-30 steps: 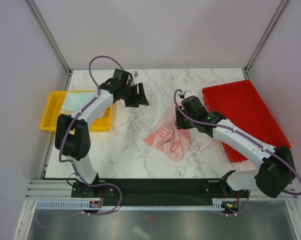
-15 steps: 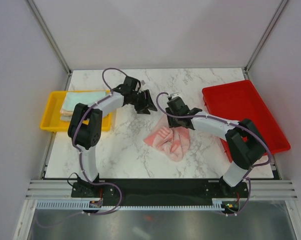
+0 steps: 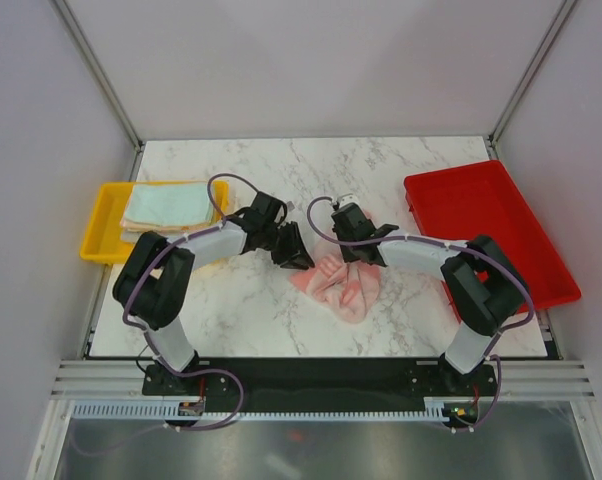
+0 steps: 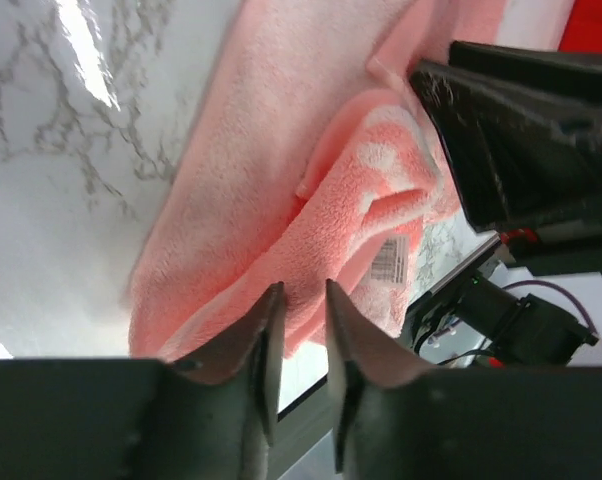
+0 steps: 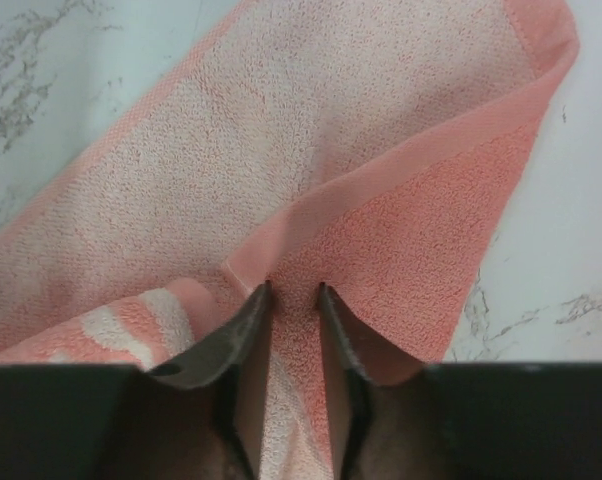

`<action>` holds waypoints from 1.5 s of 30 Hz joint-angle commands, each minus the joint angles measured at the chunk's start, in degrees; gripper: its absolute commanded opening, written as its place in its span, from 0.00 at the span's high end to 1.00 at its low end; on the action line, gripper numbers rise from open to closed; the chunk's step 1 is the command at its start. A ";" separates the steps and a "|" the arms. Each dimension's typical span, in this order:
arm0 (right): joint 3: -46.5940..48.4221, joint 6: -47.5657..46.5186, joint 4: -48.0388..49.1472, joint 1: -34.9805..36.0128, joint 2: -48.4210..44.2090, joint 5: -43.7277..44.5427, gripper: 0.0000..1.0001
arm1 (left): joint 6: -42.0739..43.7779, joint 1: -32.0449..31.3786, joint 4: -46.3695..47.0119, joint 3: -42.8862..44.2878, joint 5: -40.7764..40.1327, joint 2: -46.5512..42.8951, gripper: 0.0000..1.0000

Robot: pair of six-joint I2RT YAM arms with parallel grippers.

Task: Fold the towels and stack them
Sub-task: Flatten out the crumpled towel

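Note:
A crumpled pink patterned towel lies mid-table. My left gripper has come down on its left corner. In the left wrist view the left gripper has its jaws drawn close, with the towel's edge between the tips. My right gripper sits over a fold inside the towel. In the right wrist view the right gripper has its jaws narrowed on a fold of the towel, and cloth fills the gap. Folded towels, mint green on top, lie in the yellow tray.
A red tray stands at the right, beside the right arm. The yellow tray is at the left edge of the marble table. White walls and metal posts close off the back and sides.
Both arms swung inward and down onto the pink towel, the left one coming from beside the yellow tray. Both pairs of jaws narrowed, the left more.

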 commanded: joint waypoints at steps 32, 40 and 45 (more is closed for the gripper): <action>-15.18 9.76 11.04 -24.90 -15.66 -32.97 0.86 | -2.85 -7.77 -8.13 -21.15 -22.98 -33.79 0.98; -12.89 8.88 11.48 -24.90 -13.38 -36.48 0.99 | -4.79 -7.77 -14.28 -27.40 -27.92 -46.11 0.98; -10.18 6.34 8.69 -24.99 -8.47 -34.29 0.93 | -5.05 -7.77 -15.34 -28.10 -23.70 -47.44 0.96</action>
